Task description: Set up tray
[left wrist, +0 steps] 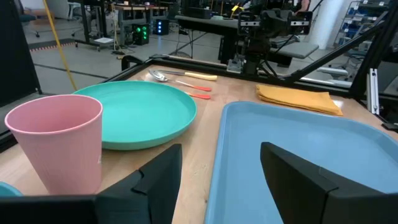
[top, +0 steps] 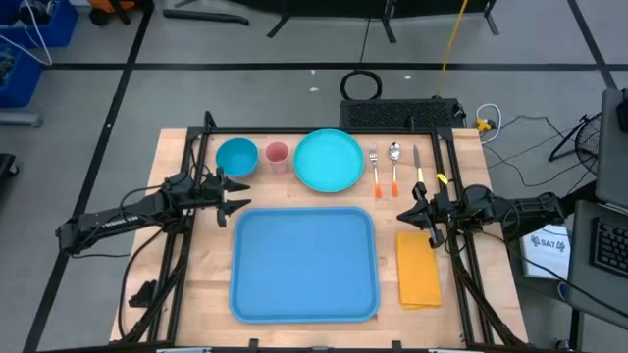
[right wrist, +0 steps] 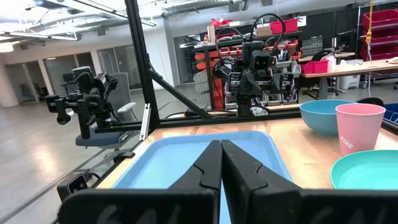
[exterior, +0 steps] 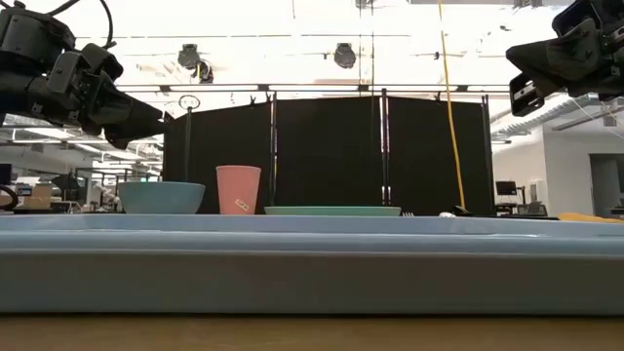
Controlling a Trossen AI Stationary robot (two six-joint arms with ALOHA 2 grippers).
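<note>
The large blue tray (top: 304, 263) lies flat on the wooden table, and its rim fills the front of the low view (exterior: 312, 258). Along the far side stand a blue bowl (top: 236, 155), a pink cup (top: 277, 155) and a turquoise plate (top: 329, 160), then a fork (top: 374, 167), spoon (top: 394, 165) and knife (top: 417, 167). A yellow-orange napkin (top: 419, 267) lies right of the tray. My left gripper (top: 234, 195) hovers open above the tray's far left corner (left wrist: 221, 152). My right gripper (top: 405, 213) hovers shut above the tray's far right corner (right wrist: 221, 163).
A black frame (top: 196, 147) runs around the table's far and side edges. Bare wood (top: 211, 284) shows left of the tray, and a narrower strip between tray and napkin. Cables and a workstation lie beyond the table's right edge.
</note>
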